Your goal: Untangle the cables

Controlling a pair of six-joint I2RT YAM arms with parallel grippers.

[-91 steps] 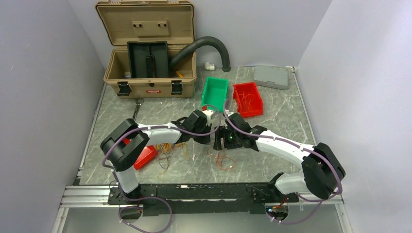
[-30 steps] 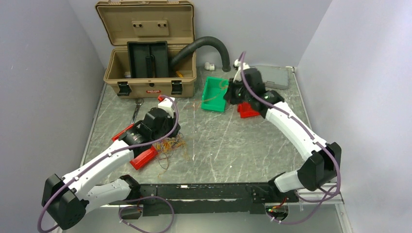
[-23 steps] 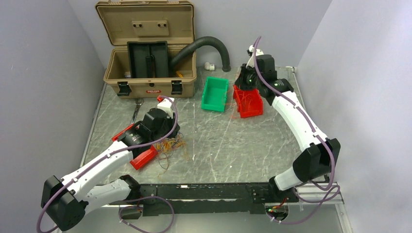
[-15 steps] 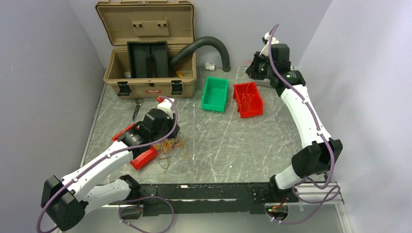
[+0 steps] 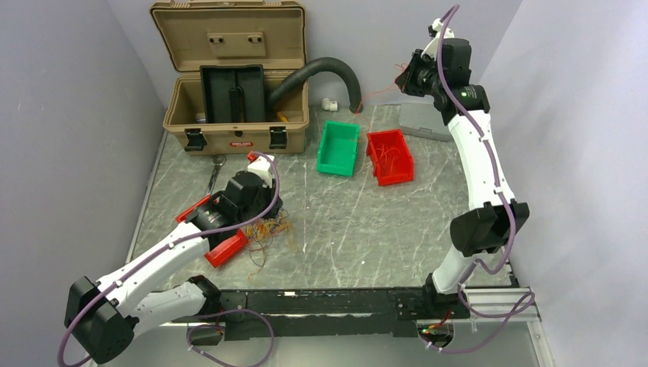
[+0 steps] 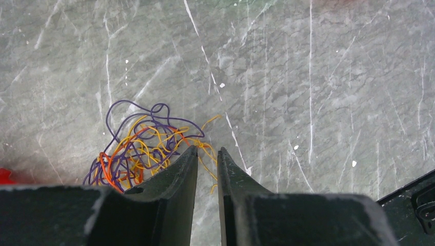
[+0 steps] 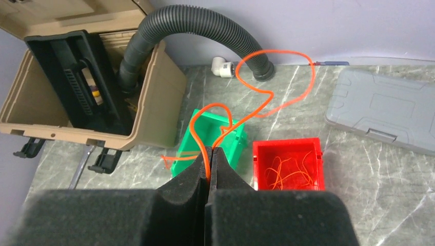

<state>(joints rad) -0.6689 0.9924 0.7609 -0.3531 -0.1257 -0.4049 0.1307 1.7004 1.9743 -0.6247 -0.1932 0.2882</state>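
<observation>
Right hand point(image 7: 208, 154) pinched shut on one orange strand point(image 7: 287, 54), held high, upper right in the overhead view. Tangled cables point(image 6: 143, 148) lie lower left under the barely-parted, seemingly empty left hand point(image 6: 208, 156). Next, probably: drop it in the red bin point(image 7: 313, 148).

Bright, even, diffuse overhead light. Soft shadow under the left arm point(image 5: 164, 256) on the bench point(image 5: 359, 229). Overhead view sharp; right claw point(image 7: 207, 154) near lens soft, grainy.

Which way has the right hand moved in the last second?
Yes. The right hand rose and swung back-right, from over the green bin, past the red bin, to high beside the grey case, pinching an orange wire.
</observation>
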